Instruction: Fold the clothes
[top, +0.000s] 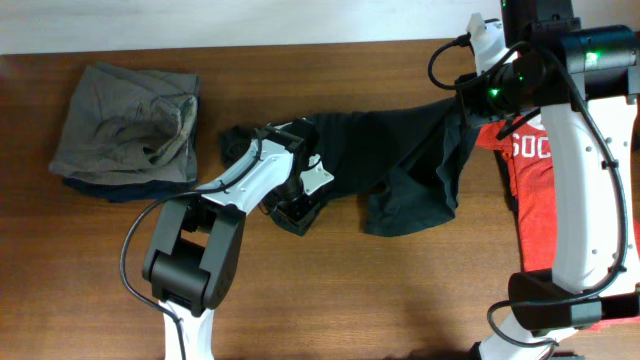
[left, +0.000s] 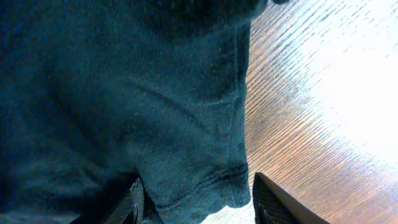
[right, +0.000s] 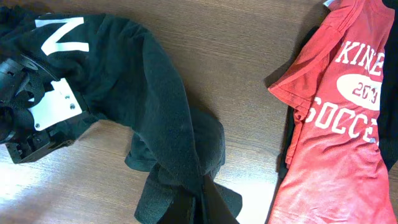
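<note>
black shirt (top: 400, 160): 1 | red T-shirt (top: 535, 225): 1 | folded pile of clothes (top: 125, 130): 1 | robot arms (top: 245, 180) (top: 582, 170): 2 | worktop (top: 400, 295): 1

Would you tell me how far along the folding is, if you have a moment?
Done: grey folded pile at left. In hand: black cotton T-shirt, pinched by the right gripper, left gripper at its hem. Left: red soccer T-shirt, unfolded.

Folded pile (top: 125, 135) left on table (top: 400, 290), loose shirt (top: 400, 170) in middle, soccer shirt (top: 535, 220) right
</note>
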